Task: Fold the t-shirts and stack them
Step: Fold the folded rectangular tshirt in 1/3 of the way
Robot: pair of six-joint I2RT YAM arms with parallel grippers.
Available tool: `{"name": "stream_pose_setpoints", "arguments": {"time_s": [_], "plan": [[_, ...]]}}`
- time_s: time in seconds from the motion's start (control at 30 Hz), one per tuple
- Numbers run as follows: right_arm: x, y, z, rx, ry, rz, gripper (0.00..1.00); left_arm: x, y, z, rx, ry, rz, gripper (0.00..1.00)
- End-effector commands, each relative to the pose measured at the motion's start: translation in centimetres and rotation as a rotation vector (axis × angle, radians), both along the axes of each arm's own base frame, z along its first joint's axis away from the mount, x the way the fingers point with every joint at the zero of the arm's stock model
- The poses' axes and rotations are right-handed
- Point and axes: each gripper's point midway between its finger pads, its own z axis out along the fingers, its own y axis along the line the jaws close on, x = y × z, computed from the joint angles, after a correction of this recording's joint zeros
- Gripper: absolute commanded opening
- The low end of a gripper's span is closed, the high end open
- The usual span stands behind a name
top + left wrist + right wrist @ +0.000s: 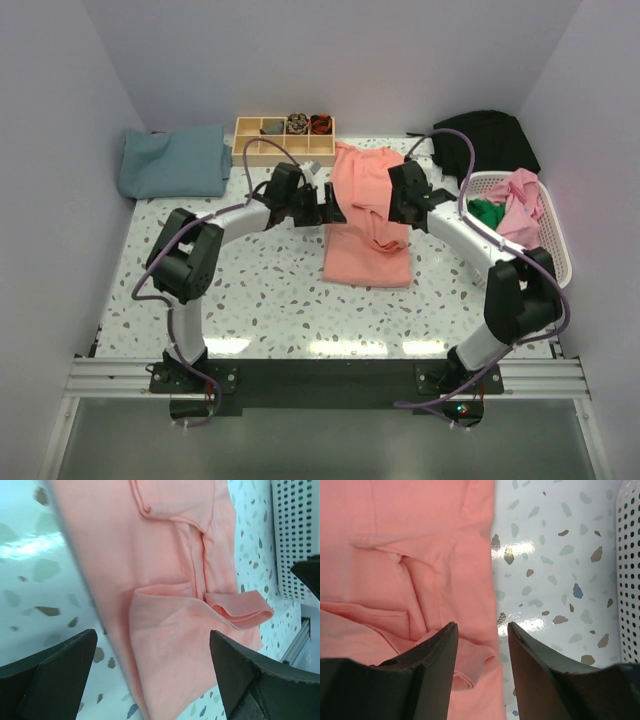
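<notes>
Twice checked tools. Found left tool (152, 639) gaping wide above salmon-pink t-shirt (368, 235), gripping nothing. Found right tool (482, 626) parted over shirt's right edge, likewise gripping nothing. Logged salmon-pink t-shirt mid-table (250, 290), lying lengthwise, sides turned in, far half rumpled. Spotted teal-blue t-shirt (172, 162) folded at far-left corner, pink t-shirt (522, 210) and green t-shirt (487, 212) in basket (555, 250). Judged step: mid-fold on salmon one. Judged next move: regrip one end with both tools, carry over other end, then stack.
</notes>
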Motion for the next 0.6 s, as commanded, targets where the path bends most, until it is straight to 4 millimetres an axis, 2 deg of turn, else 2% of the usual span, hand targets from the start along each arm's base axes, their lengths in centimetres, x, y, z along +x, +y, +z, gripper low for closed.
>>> {"name": "stream_pose_setpoints", "arguments": {"time_s": [0.0, 0.07, 0.1, 0.13, 0.2, 0.23, 0.33, 0.47, 0.57], "plan": [[-0.6, 0.7, 4.5, 0.046, -0.082, 0.073, 0.49, 2.2, 1.7, 7.0, -0.006, -0.195, 0.035, 1.00], [-2.2, 2.1, 3.7, 0.141, -0.020, 0.108, 0.49, 0.7, 1.2, 7.6, -0.047, -0.177, -0.029, 1.00], [-3.2, 2.5, 2.9, 0.167, 0.010, 0.126, 0.49, 0.0, 0.8, 7.5, -0.071, -0.156, -0.056, 1.00], [-3.8, 3.1, 2.3, 0.193, 0.039, 0.142, 0.49, -1.7, 0.3, 7.0, -0.107, -0.113, -0.116, 1.00], [-5.6, 4.2, 0.7, 0.272, 0.116, 0.164, 0.48, -3.1, -0.4, 7.1, -0.156, -0.103, -0.160, 1.00], [-6.0, 4.5, 0.6, 0.295, 0.123, 0.170, 0.48, -4.4, -0.5, 6.4, -0.169, -0.078, -0.190, 1.00], [-7.5, 5.4, -0.4, 0.369, 0.165, 0.173, 0.47, -6.2, -1.2, 6.0, -0.195, -0.047, -0.242, 1.00], [-9.1, 5.2, -1.6, 0.371, 0.221, 0.162, 0.46, -7.7, -2.6, 5.7, -0.235, -0.010, -0.317, 1.00], [-9.7, 5.0, -2.3, 0.360, 0.248, 0.156, 0.45, -8.0, -3.1, 5.1, -0.242, 0.005, -0.329, 1.00]]}}
